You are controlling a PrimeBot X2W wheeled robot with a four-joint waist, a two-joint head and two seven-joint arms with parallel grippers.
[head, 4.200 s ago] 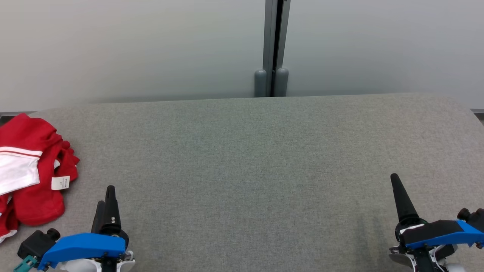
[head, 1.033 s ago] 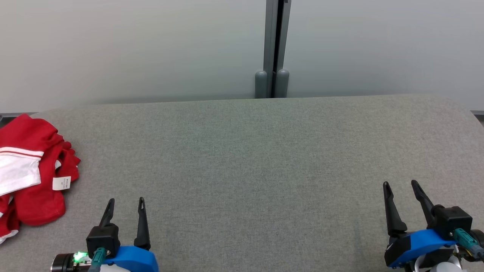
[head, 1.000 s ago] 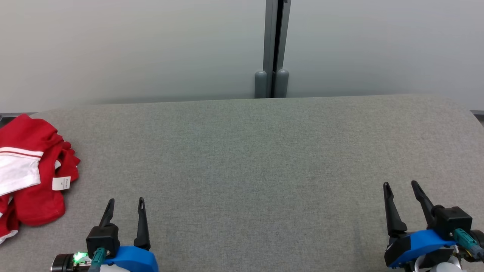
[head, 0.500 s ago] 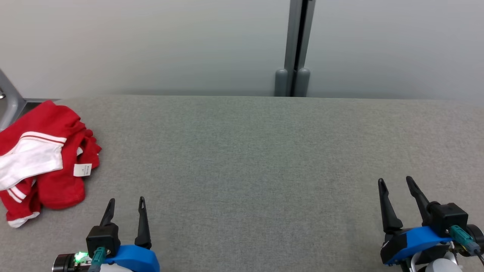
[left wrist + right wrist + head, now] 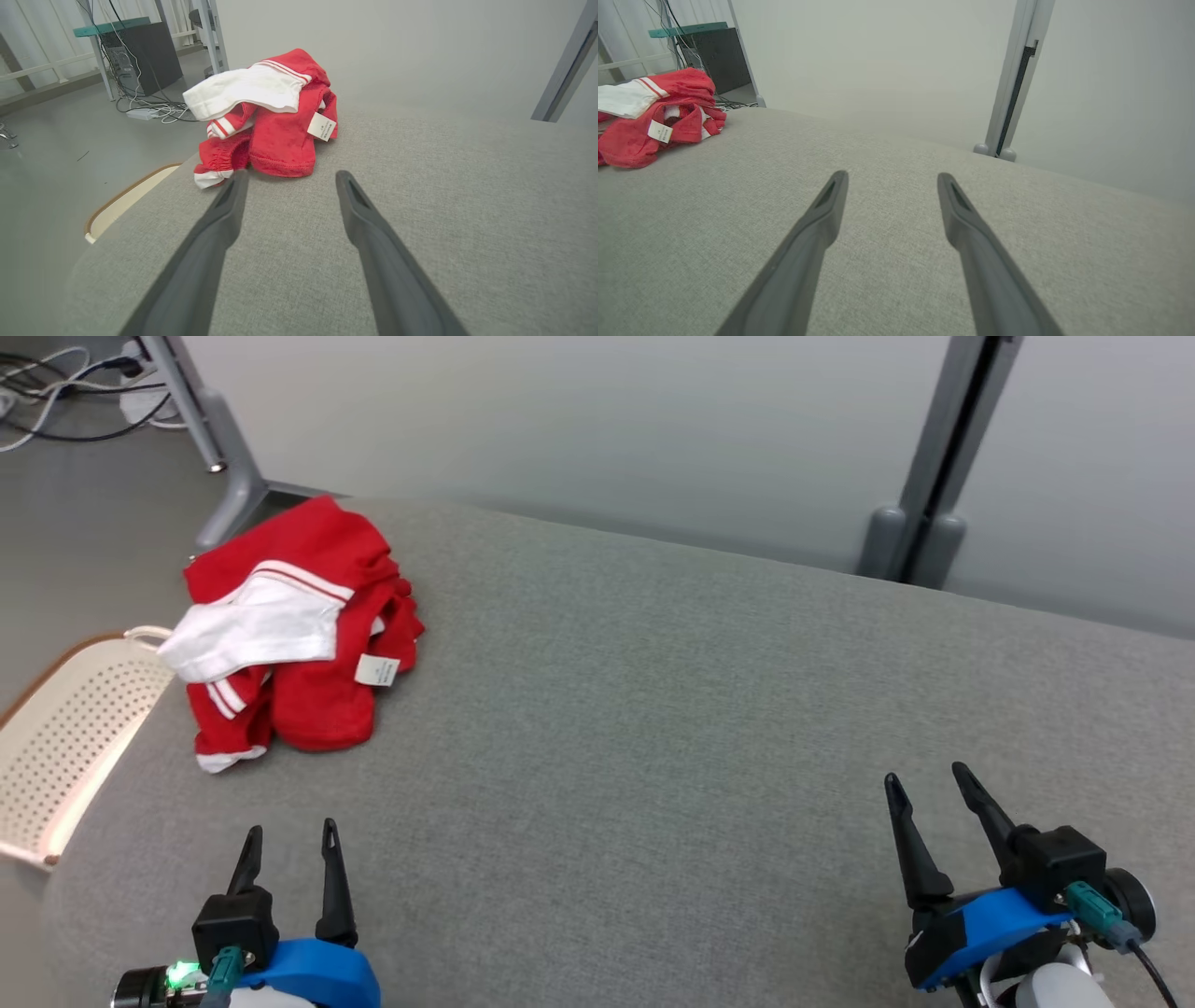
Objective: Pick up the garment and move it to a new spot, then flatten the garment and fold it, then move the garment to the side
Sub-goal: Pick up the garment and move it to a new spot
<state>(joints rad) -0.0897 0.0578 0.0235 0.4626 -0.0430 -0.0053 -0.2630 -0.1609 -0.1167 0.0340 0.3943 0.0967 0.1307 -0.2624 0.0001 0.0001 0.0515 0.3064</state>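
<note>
Ahead-left, crumpled red-and-white garment on grey table; left gripper and right gripper both splayed, empty, neither touching it.

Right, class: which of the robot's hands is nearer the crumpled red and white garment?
The left hand: the crumpled red and white garment lies ahead of it, while the right hand sits far across the grey fabric surface.
</note>
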